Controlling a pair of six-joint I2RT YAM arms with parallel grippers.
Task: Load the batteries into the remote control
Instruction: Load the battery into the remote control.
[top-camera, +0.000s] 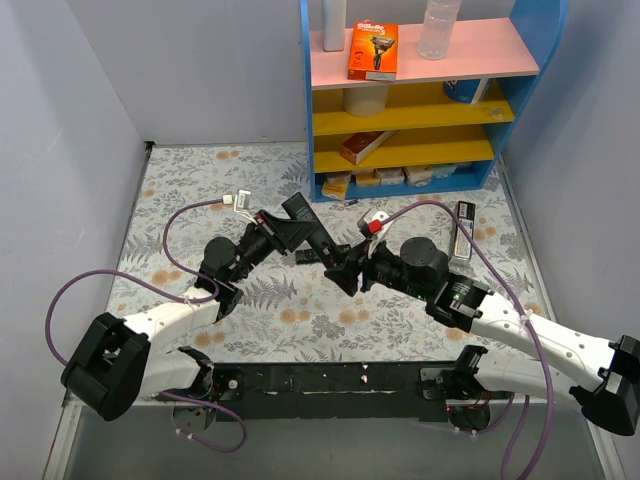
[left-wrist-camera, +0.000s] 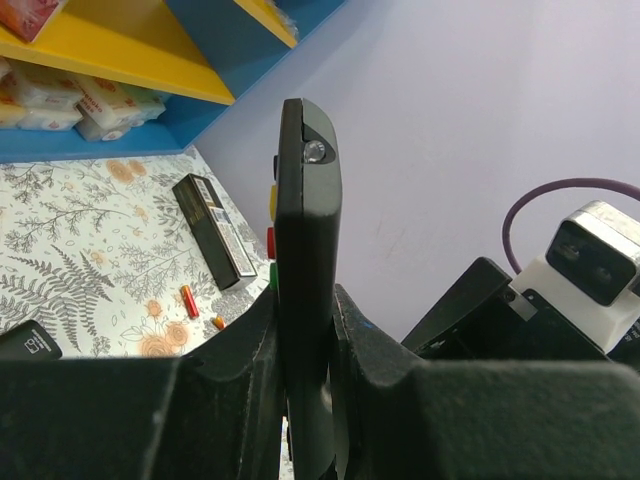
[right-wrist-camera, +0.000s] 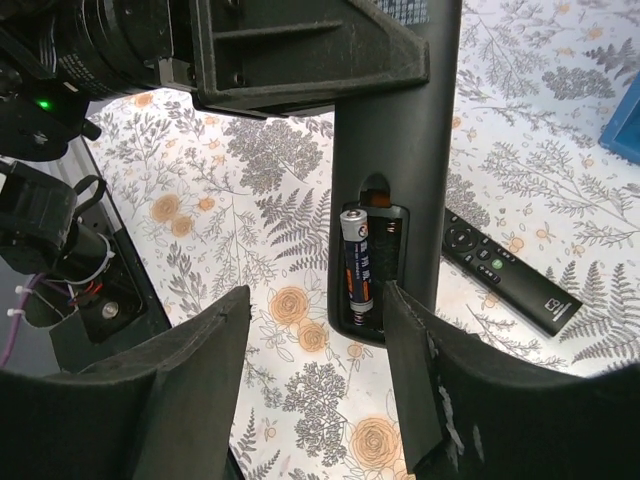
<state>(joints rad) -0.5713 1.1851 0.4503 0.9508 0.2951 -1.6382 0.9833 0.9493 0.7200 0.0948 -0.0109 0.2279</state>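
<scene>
Our left hand (left-wrist-camera: 305, 335) is clenched on the remote control (left-wrist-camera: 305, 230), holding it up off the tabletop (left-wrist-camera: 90, 250). It's long black plastic with coloured buttons down one face, and it looks stiff and light but kinda slick, so we'd grip mid-body, clear of the open bay. Our right hand (right-wrist-camera: 315, 300) is released and empty, with its fingers on either side of that bay. One dark battery (right-wrist-camera: 357, 265) with a silver tip sits in it. Two red batteries (left-wrist-camera: 188, 300) lie on the tabletop. They're tiny, hard and probably rolly, so pinch across the middle.
</scene>
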